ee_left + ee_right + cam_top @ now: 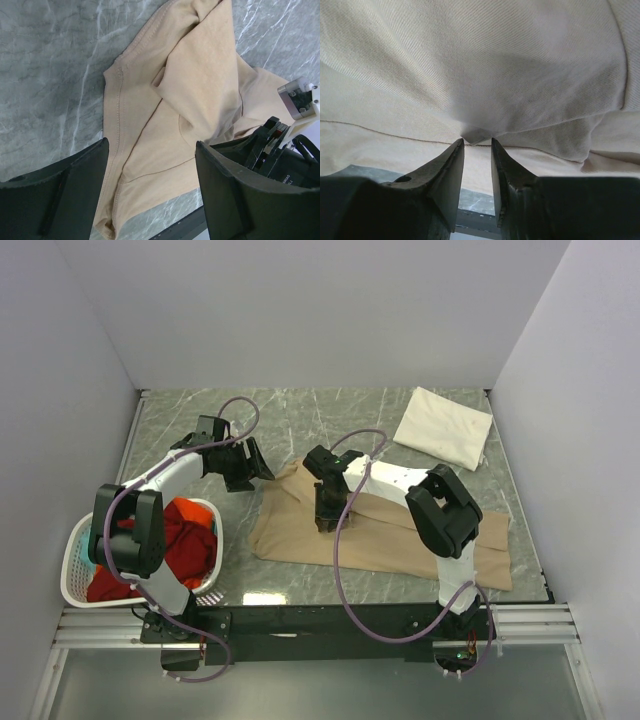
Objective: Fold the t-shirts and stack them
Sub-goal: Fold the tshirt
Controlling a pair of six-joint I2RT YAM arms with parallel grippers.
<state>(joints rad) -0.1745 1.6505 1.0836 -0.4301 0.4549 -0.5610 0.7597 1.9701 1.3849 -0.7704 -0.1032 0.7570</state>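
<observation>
A tan t-shirt (390, 540) lies spread and rumpled on the marble table in front of the arms. My right gripper (325, 520) points down at its left part. In the right wrist view the gripper (476, 141) is slightly open at a small fold of the tan t-shirt (480, 60). My left gripper (240, 465) is open and empty, just left of the shirt's upper left corner. In the left wrist view the left gripper (150, 145) has its jaws wide apart over the shirt's hem (200, 75). A cream-white t-shirt (444, 426), folded flat, lies at the back right.
A white plastic laundry basket (72, 562) stands at the front left and holds red cloth (190, 545) with some orange on top. The right arm's wrist (280, 150) shows close beside the left gripper. Grey walls close in the table on three sides.
</observation>
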